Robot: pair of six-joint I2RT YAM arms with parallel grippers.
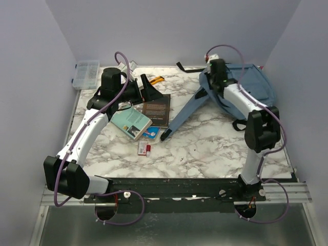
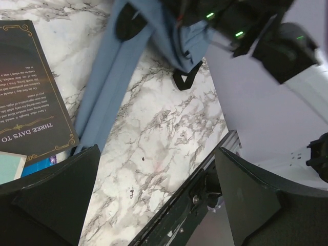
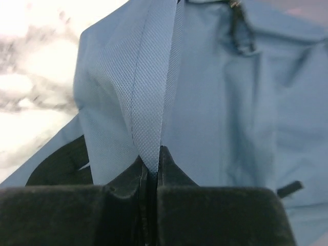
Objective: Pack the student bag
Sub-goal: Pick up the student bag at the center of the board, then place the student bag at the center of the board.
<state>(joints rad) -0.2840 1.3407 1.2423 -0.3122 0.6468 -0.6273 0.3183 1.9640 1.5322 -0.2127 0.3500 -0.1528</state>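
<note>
Several small things lie nearest on the marble-patterned worktop (image 1: 205, 148): a red and white packet (image 1: 144, 148), its print too small to read, then a blue card (image 1: 153, 133) and a teal book (image 1: 132, 122) whose cover text is also illegible. Touching the teal book's right side, a dark book (image 2: 31, 92) shows gold lettering reading "THREE DAYS TO", cut off at the picture's edge. The left claw (image 2: 154, 177) hangs near this book's far end, fingers spread wide with nothing between them. Farther right, the student bag (image 1: 259, 84) lies at the far right of the worktop, a long blue shoulder strap (image 1: 184, 113) stretched toward the books. The right claw (image 3: 151, 171) is pressed together, pinching a ridge of the bag's blue fabric. At the far left corner sits a clear compartment box (image 1: 87, 73).
</note>
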